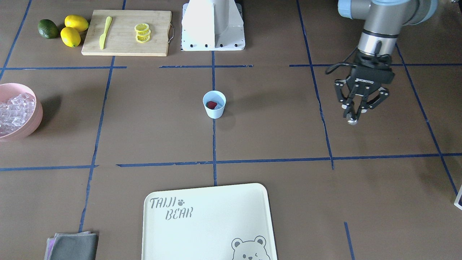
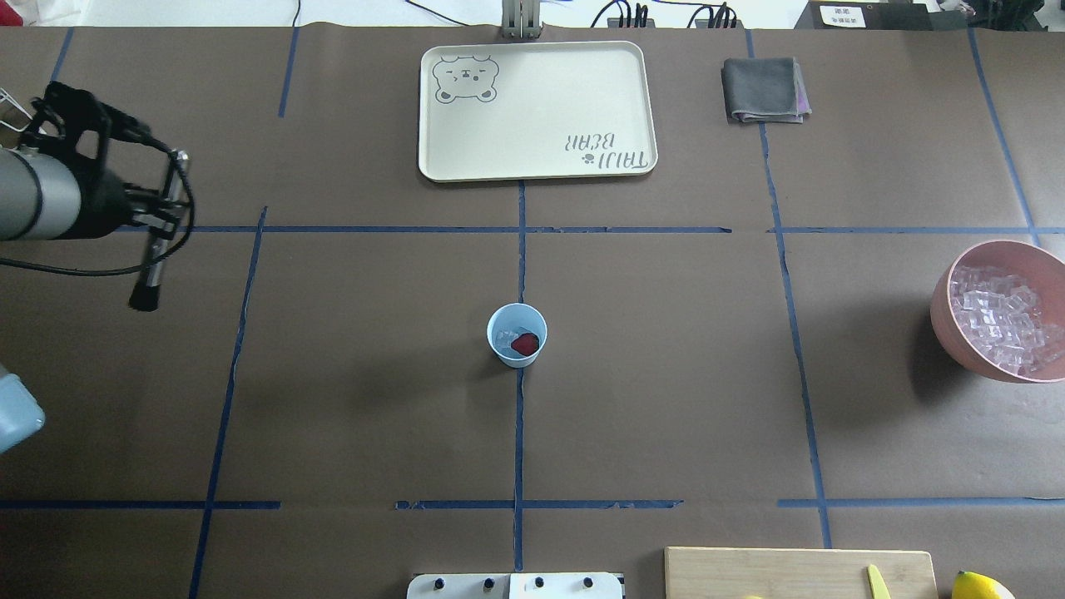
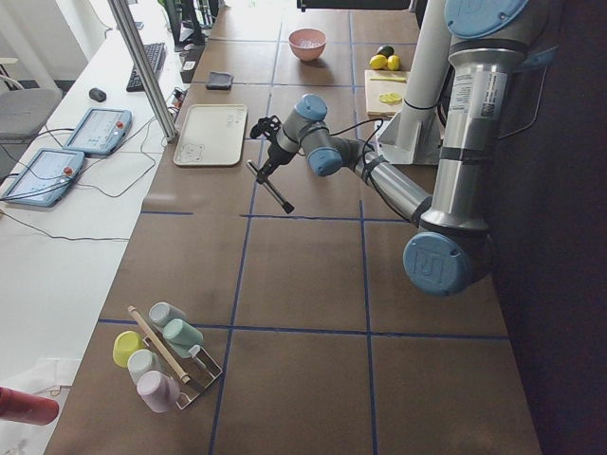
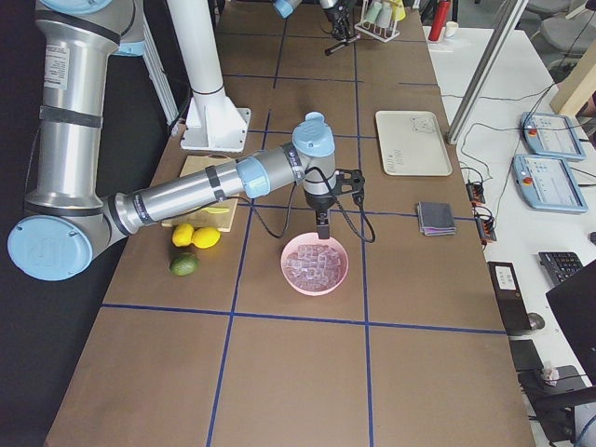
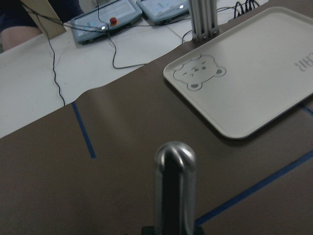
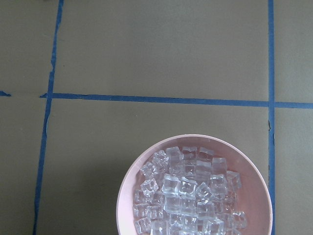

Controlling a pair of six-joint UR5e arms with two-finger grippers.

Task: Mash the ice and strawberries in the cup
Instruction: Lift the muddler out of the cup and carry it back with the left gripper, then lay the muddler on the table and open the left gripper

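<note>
Brown tabletop [image 1: 274, 122] spreads open round the cup [image 1: 214, 105]; left hand [image 1: 354, 112], far aside, clamps a rod [image 1: 352, 121]; right hand [image 4: 322, 226] unreadable.

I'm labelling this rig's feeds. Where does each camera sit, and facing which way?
Front-facing: across the table, facing the robot; left pincer at right holding the muddler.
Overhead: behind the robot, looking down on the cup; left arm at left.
Exterior left: table's end, looking along it; left arm near.
Exterior right: opposite end; right arm near, over the pink bowl.
Left wrist: along the muddler toward the tray.
Right wrist: straight down on the ice in the pink bowl; no pincer shows.
Front-facing and overhead share cup, tray, pink bowl.
</note>
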